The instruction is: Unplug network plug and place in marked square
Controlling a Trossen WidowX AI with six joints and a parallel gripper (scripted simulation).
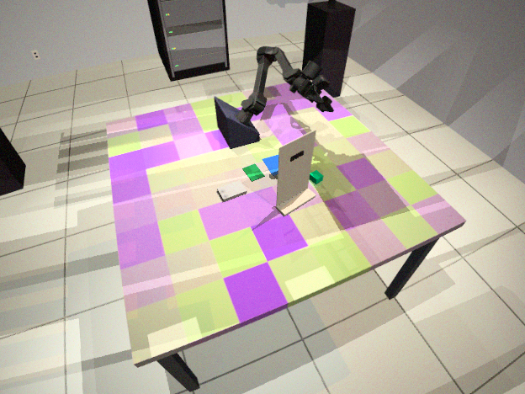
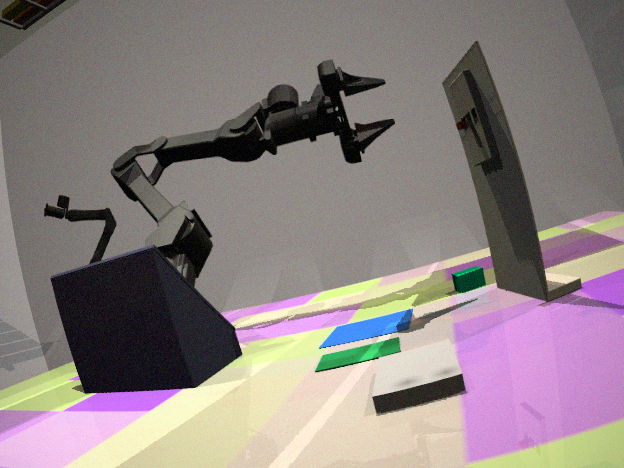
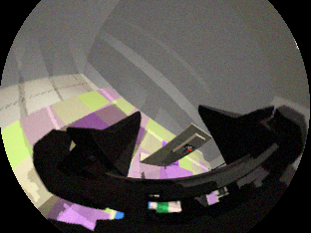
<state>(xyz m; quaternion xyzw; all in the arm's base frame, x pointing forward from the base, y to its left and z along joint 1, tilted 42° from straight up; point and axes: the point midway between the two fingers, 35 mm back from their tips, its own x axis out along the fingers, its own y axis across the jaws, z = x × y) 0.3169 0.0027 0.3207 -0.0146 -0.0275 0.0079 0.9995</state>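
Observation:
The upright panel [image 1: 292, 181] [image 2: 513, 223] [image 3: 155, 158] carries a socket housing on its arm-facing side. A small plug with a red part [image 2: 460, 124] [image 3: 189, 149] sits at the socket; its tab is too small to make out. In the top view the panel hides the plug. My gripper [image 1: 326, 94] [image 2: 389, 101] [image 3: 169, 111] is open and empty, in the air short of the panel and apart from it. A flat blue patch [image 1: 271, 164] [image 2: 364, 328] and a flat green patch [image 1: 253, 172] [image 2: 359, 354] lie on the table; which is the marked square, I cannot tell.
A pale flat box [image 1: 232, 190] [image 2: 419, 369] lies beside the green patch. A green block [image 1: 316, 177] [image 2: 469, 280] lies near the panel's foot. The dark arm base [image 1: 234, 126] [image 2: 125, 332] stands behind the patches.

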